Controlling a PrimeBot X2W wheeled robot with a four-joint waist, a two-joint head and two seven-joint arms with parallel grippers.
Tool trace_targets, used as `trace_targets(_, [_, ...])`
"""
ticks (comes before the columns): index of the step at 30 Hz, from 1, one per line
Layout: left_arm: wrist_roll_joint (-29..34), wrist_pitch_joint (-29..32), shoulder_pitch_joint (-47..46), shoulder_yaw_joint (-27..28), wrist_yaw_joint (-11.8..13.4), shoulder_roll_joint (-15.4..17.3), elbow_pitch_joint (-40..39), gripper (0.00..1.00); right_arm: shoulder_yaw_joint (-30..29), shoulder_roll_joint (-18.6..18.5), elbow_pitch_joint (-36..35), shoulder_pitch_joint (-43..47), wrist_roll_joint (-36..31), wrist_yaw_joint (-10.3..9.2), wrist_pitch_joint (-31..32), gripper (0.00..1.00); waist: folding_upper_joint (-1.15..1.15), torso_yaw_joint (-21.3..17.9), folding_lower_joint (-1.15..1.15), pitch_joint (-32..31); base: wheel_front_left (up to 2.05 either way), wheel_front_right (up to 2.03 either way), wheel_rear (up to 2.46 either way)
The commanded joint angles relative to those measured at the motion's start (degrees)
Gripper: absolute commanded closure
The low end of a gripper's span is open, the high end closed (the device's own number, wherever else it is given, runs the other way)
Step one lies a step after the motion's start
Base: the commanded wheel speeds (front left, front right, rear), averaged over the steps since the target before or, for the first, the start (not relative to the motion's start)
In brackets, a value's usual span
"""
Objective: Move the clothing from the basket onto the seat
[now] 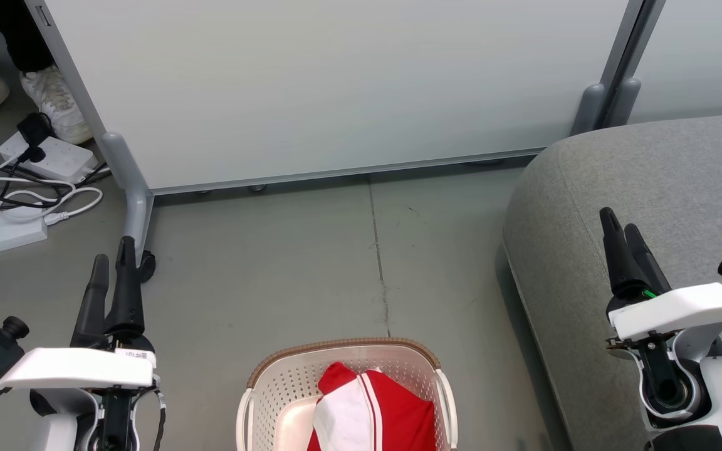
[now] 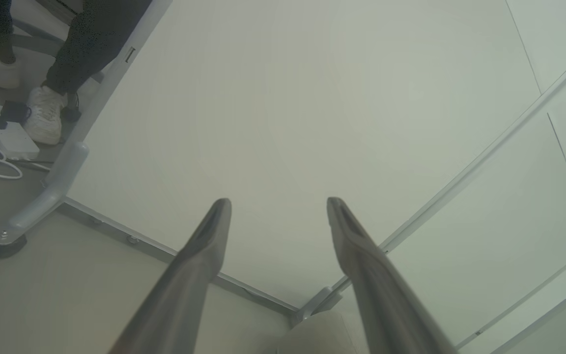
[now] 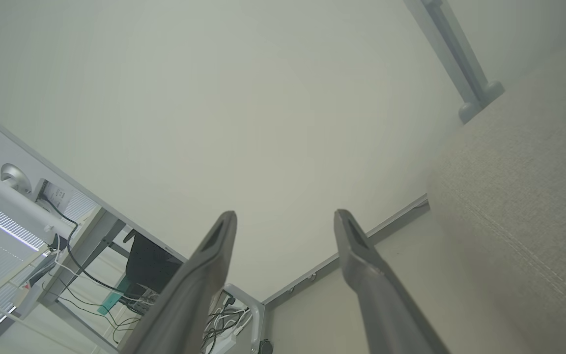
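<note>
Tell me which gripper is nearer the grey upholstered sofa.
Right. The right gripper hangs over the grey upholstered sofa; the left gripper is across the floor, beyond the cream-white perforated basket.

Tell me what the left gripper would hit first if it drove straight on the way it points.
Probably the white partition panel: the open left gripper frames it with nothing between. Depth is unclear, so how far off I cannot tell.

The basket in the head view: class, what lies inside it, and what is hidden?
Red clothing with a white panel lies inside the basket. Whatever lies under it, base included, is covered.
</note>
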Motion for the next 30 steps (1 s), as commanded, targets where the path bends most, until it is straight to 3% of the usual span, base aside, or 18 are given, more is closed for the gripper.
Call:
trace_targets(1, [3.1,-0.6,-0.8,-0.5,0.4,1.0,-1.3,0.0,0.4,-0.8,-1.6,-0.5,-3.0,0.25,-0.8,0.0,0.0,0.0,0.0,0.0,0.0,0.0,0.0])
trace_targets(7, [9.6,-1.3,0.4,-2.1,1.4,2.0,-1.7,0.0,1.8,-1.1,-2.7,0.4,-9.8,0.26,-2.3,0.0,0.0,0.0,0.0,-0.3,0.0,0.0,0.0])
trace_targets(8, [16.7,-2.4,1.9,-3.9,2.8,2.8,-0.3,0.0,2.6,-0.6,-3.1,2.7,-18.7,0.28,-4.3,0.0,0.0,0.1,0.0,-0.6,0.0,0.0,0.0])
trace_targets(30, [28.0,-4.4,4.1,-6.4,5.5,3.3,2.1,0.0,2.5,-0.2,-3.1,6.6,-31.4,0.29,-8.0,0.0,0.0,0.5,0.0,-1.0,0.0,0.0,0.0])
